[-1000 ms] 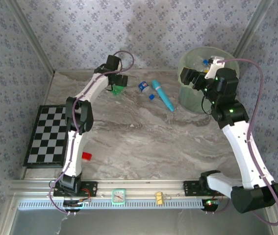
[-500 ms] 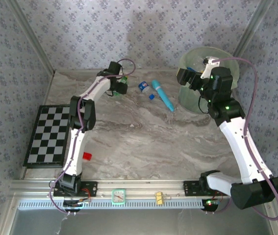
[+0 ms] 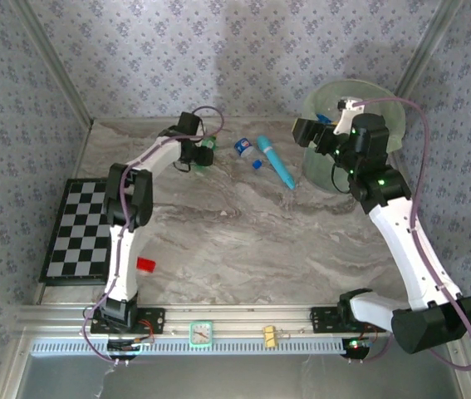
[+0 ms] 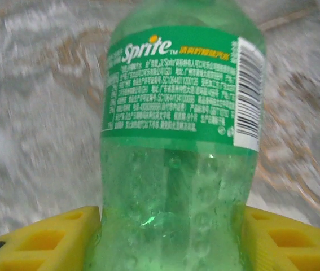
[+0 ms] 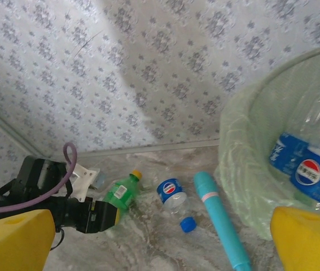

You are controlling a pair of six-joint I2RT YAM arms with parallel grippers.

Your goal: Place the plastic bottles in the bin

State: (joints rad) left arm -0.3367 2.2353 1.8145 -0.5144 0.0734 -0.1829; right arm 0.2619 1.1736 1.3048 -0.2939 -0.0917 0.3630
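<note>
Looking across the marble table (image 3: 243, 241), the biggest thing on it is the checkerboard mat (image 3: 77, 229) at the left edge. Next comes the pale green bin (image 3: 389, 116), set in the far right corner. At least one Pepsi bottle (image 5: 309, 169) lies inside it already.

The left gripper (image 3: 195, 150) is reaching to the far middle of the table. Its yellow fingers (image 4: 47, 240) sit against both sides of a green Sprite bottle (image 4: 182, 113). That looks to me like a grip, with the bottle low on the marble, though I cannot tell whether it has left the surface. The right gripper (image 3: 300, 131) hangs just left of the bin with its jaws spread wide and nothing between them.

A slim teal tube (image 3: 275, 162) lies between the Sprite bottle and the bin. Just beside it is a small Pepsi bottle (image 3: 244, 148) on its side, its blue cap towards the arms. A little red block (image 3: 145, 264) sits near the mat.

I judge this to be the pick-up of the Sprite bottle. The next move calls for a clean lift and a short carry rightward to hand the bottle to the right gripper. The right gripper's release should come once the bottle is above the bin's rim. The small Pepsi bottle on the table is left to do after that.
</note>
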